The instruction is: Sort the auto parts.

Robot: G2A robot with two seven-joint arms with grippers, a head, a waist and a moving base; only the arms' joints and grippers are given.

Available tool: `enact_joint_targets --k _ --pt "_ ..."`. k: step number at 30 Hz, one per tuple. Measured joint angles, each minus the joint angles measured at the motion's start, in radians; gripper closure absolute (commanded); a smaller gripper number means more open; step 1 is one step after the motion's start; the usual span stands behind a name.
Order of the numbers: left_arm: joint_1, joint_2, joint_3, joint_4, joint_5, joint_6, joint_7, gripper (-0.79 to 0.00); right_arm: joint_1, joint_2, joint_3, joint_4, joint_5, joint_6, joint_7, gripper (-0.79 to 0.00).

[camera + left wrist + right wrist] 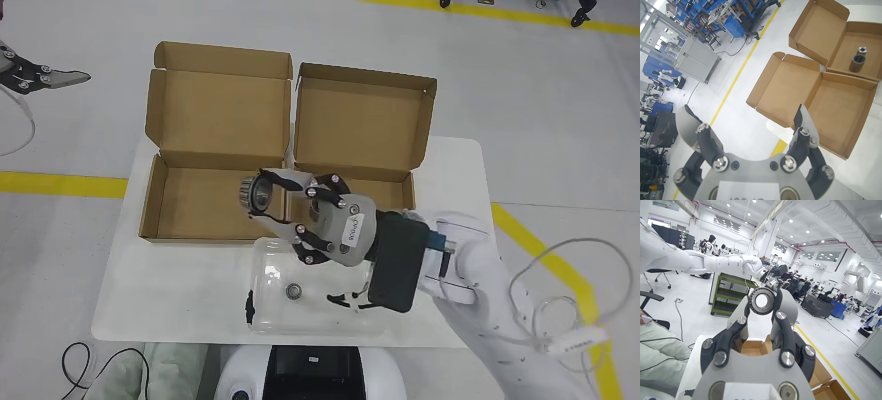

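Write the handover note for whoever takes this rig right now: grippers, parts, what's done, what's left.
Right gripper: shut on a bearing ring, held above the spot where the two cardboard boxes meet.
Left gripper: open, holding nothing, out over the floor beyond the empty box.
Done: two metal cylinders stand in the other box.
Left: set down the held ring, probably in the empty box. At least one small round part lies in the clear container at the table's near edge.
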Motion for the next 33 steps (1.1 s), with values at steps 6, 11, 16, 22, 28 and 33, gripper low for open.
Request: enact_joint_targets --k 6,11,16,22,28,33 --pt "0.0 0.0 0.0 0.0 0.0 0.0 0.0 -0.785 -0.022 -0.001 -0.019 0.062 -0.016 0.011 0.032 0.0" --pt "0.0 0.0 0.0 0.0 0.0 0.0 0.0 -0.785 -0.026 -0.006 -0.044 0.147 -0.009 0.035 0.061 0.0" --pt "0.0 0.0 0.0 0.0 0.0 0.0 0.0 -0.785 -0.032 -0.011 -0.064 0.228 -0.004 0.047 0.073 0.0" --pt "0.0 0.0 0.0 0.0 0.0 0.0 0.0 -0.785 -0.032 -0.017 -0.087 0.322 0.007 0.058 0.092 0.0" --pt "0.0 0.0 0.0 0.0 0.0 0.0 0.0 -0.785 0.018 -0.038 -0.147 0.424 0.035 0.082 0.177 0.0" --pt "0.0 0.0 0.0 0.0 0.0 0.0 0.0 -0.785 0.098 -0.071 -0.222 0.522 0.055 0.127 0.264 0.0"
